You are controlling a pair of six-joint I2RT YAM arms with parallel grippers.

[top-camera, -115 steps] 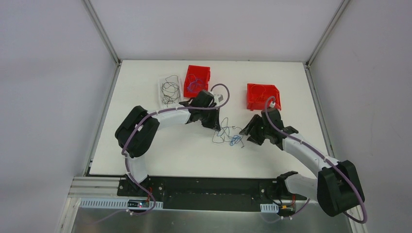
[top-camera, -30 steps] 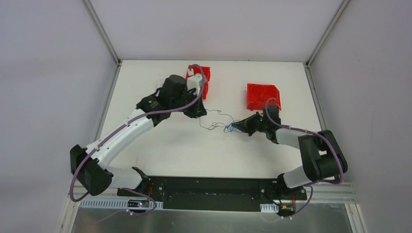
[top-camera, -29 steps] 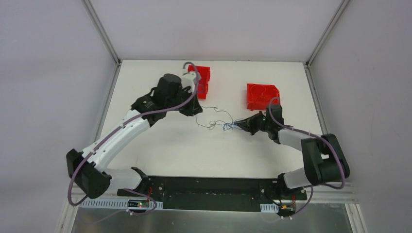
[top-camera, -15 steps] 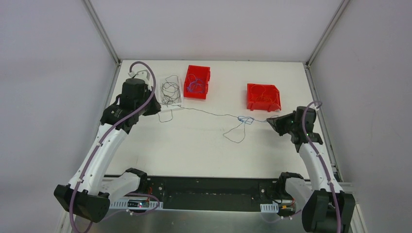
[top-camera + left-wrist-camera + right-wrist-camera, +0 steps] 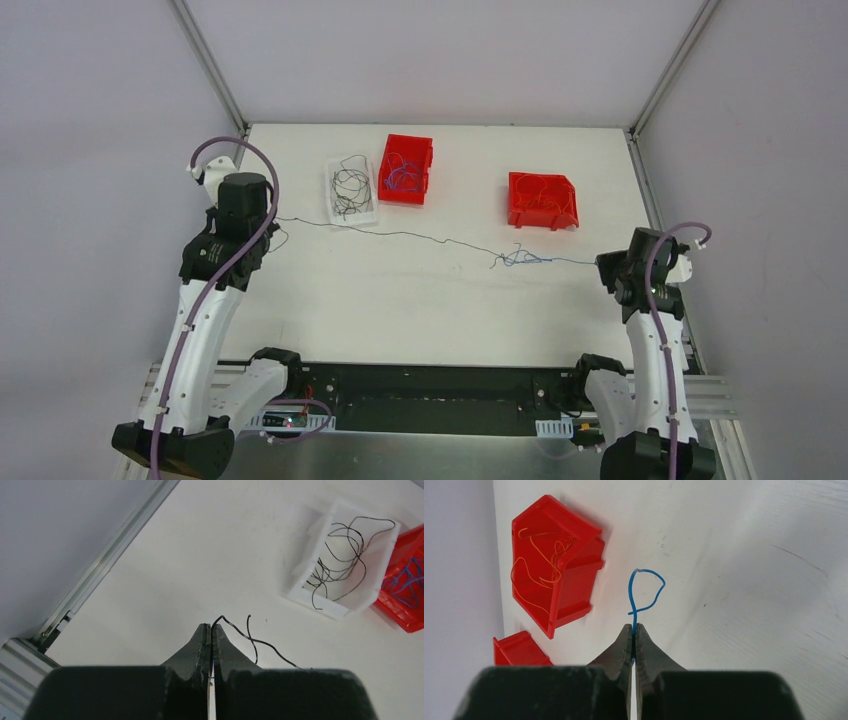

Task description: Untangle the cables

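**Across the desk [image 5: 400, 310], cables [image 5: 420, 237] span one thin line**

We see the left jaws, at 9 o'clock, clenched on a black strand [image 5: 234, 627], the right jaws, at 3 o'clock, on a blue strand [image 5: 630, 587]; a small knot [image 5: 512, 258] lies nearer 3.

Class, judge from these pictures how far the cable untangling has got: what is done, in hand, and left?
Done: black wires sit in the white tray, blue wires in one red bin, orange wires in the other red bin. In hand: the left gripper pinches a black wire, the right gripper a blue wire, stretched across the table. Left: the small knot joining them, nearer the right gripper.
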